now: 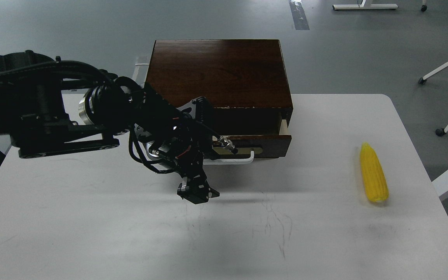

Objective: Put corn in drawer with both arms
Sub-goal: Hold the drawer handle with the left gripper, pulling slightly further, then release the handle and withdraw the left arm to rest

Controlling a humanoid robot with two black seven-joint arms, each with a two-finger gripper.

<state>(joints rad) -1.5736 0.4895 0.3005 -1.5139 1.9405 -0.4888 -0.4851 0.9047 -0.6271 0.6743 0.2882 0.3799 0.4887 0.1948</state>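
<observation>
Left gripper (197, 193) hangs well above the white table (91, 217), just in front of the drawer's left end, and it shows so dark and end-on that I cannot tell whether its fingers are spread or pressed together; nothing appears to be held in it. Behind it the left arm (53, 116) reaches in from the left and covers the left part of the drawer (274, 143), which stands pulled out part of the way from the dark wood cabinet (216, 70), a pale side showing at its right corner. Its white bar handle (243, 159) runs along the front, with the right end clear and the left end hidden behind the wrist and cable loops. The corn (373, 173) lies on the table well apart to the right, pointed end away from the robot, untouched. No right gripper is in view; only a loop of black cable shows at the right edge. As I judge it, the opening is already wide enough for the cob, so the drawer needs no more pulling. The risks from here: the gripper sits above and forward of the handle, so any further pull could miss the bar or slip off it; a hard tug could drag the whole cabinet across the smooth top; and the round cob could roll when grasped.
</observation>
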